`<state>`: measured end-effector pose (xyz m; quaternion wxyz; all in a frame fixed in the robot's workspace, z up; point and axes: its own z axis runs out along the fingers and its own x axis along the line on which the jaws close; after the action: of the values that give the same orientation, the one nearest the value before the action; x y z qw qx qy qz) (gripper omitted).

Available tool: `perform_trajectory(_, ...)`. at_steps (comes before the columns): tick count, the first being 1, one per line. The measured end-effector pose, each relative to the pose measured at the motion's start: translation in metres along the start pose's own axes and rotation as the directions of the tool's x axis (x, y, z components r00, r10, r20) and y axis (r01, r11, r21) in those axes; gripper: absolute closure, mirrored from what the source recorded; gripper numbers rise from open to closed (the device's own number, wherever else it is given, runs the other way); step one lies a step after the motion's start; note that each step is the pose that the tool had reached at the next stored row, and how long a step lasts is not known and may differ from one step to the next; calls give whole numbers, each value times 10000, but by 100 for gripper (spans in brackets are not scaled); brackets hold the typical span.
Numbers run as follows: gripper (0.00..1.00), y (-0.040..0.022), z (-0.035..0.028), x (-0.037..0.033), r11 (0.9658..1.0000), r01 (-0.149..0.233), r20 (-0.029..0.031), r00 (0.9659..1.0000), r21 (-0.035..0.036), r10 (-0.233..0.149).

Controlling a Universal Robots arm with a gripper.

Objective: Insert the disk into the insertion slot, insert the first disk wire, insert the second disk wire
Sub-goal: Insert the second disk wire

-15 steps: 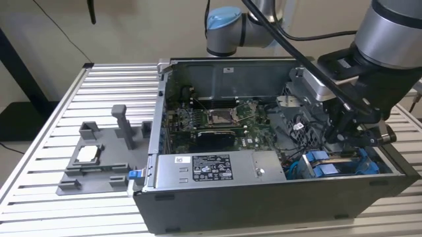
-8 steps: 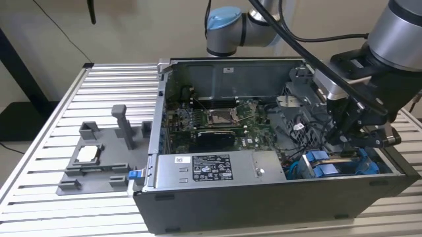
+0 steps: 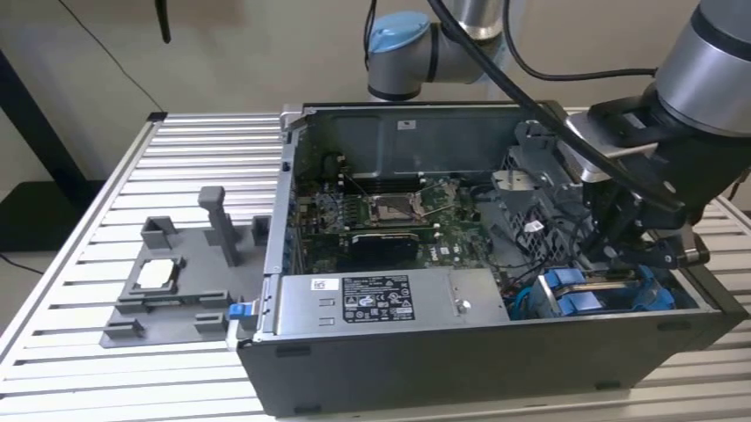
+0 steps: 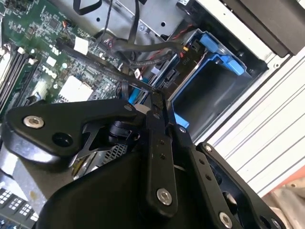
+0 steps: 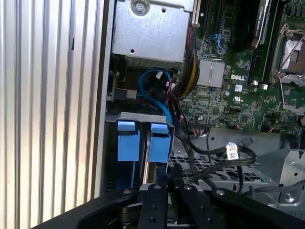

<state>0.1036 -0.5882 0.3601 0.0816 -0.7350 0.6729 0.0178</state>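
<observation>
An open dark-grey case [image 3: 470, 369] lies on a ribbed aluminium table [image 3: 176, 158]. A grey plastic fixture [image 3: 176, 303] stands beside it at nine o'clock in the exterior view. Inside the case, a green motherboard [image 3: 388, 211] fills the middle. A silver labelled power supply [image 3: 375, 299] runs along the six o'clock wall.

The slot [image 3: 586, 294], a dark sheet-metal cage, sits in the four o'clock corner. The disk [image 5: 128, 140] seems to be seated in it already. Two bright blue, blocky tabs of its carrier show at the cage mouth, though the drive body itself is hard to make out.

Loose black cables [image 5: 209, 152] sprawl over the perforated metal next to the cage. A thin blue cable [image 5: 155, 90] loops beside it.

The gripper [image 3: 620, 259] hangs just above the slot amid these leads. In the second wrist view its matt black fingers [image 4: 157, 112] are drawn close together, and a flat black cable [image 4: 109, 69] runs up to their tips.
</observation>
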Motion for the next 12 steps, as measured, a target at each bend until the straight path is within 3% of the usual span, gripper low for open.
perform_trajectory(5, 84, -76, 48, 13, 9999, -37, 8, 10000, -132, 37)
perform_trajectory(12, 84, -88, 127, 25, 9987, -497, -30, 9988, -118, 497)
